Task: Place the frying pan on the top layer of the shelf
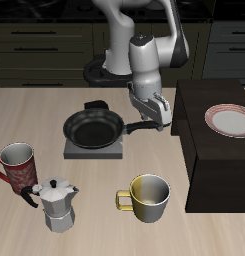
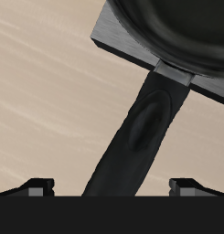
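The gripper (image 1: 152, 120) hangs just above the frying pan's (image 1: 92, 129) handle (image 2: 141, 128) — fingers (image 2: 36, 185) spread wide, one on each side, nothing gripped — and the shelf (image 1: 199, 140) stands just beside it.

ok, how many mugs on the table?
2: a red patterned mug near the table's front edge beside the moka pot, and a yellow-lined mug next to the shelf. None seem hidden.

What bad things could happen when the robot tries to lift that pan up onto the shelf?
1. The gripper hangs over the long handle, far from the frying pan's bowl, so the pan might tip or swing once lifted.
2. A plate already sits on the shelf's top; the pan could bump it.
3. The pan may drag the burner plate underneath.
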### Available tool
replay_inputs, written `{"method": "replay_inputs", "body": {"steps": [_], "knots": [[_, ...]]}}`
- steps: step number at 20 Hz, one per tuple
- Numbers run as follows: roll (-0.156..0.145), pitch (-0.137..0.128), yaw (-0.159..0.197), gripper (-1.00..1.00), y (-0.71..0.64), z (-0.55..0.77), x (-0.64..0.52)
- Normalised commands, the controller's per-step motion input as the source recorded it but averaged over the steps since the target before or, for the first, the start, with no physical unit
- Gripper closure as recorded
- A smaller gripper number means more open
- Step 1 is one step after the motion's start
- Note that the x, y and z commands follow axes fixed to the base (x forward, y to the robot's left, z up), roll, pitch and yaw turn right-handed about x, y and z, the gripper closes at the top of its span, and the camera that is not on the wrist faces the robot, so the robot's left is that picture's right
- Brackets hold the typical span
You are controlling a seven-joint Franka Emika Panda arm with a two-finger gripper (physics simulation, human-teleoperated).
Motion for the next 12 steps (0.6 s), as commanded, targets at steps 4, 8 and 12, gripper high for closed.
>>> {"method": "replay_inputs", "body": {"steps": [4, 8, 12], "knots": [[0.009, -0.01, -0.009, -1.0, -0.01, -0.18, -0.01], [0.03, 0.005, -0.004, 1.0, 0.05, -0.22, -0.02], [0.003, 0.031, -0.026, 1.0, -0.1, -0.2, -0.01]]}}
